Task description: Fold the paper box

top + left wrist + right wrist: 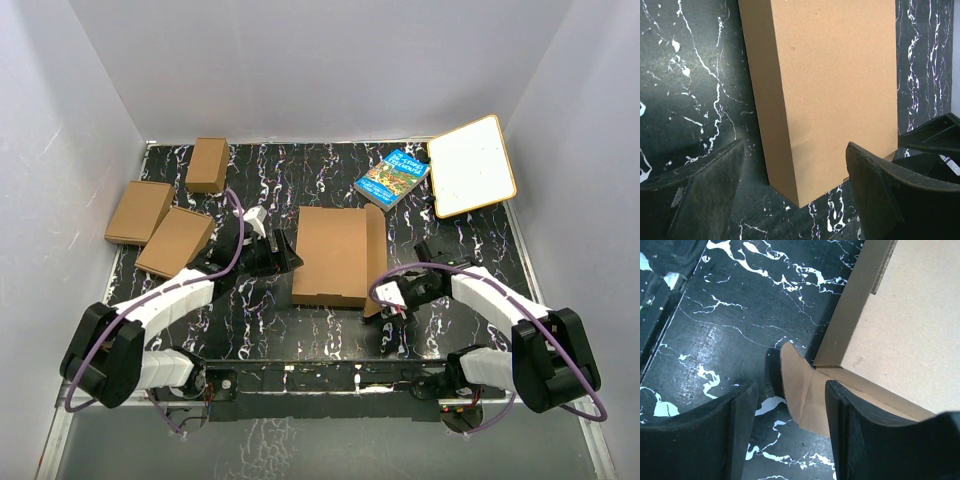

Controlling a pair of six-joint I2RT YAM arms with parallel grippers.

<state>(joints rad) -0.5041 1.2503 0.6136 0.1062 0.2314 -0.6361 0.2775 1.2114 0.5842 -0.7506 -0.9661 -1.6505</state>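
The paper box (335, 255) lies flat in the middle of the table, its lid down and a side flap (375, 255) standing along its right edge. My left gripper (283, 252) is at the box's left side, open; in the left wrist view its near corner (795, 197) sits between the spread fingers (715, 175) without touching them. My right gripper (392, 298) is at the front right corner, open. In the right wrist view a small rounded tab (795, 377) of the paper box (910, 330) sticks out between the fingers (740, 410), close to the right one.
Three smaller ready-folded brown boxes (139, 212), (176, 241), (208, 164) lie at the back left. A blue book (392, 177) and a white board (471, 166) lie at the back right. White walls close in the table on three sides.
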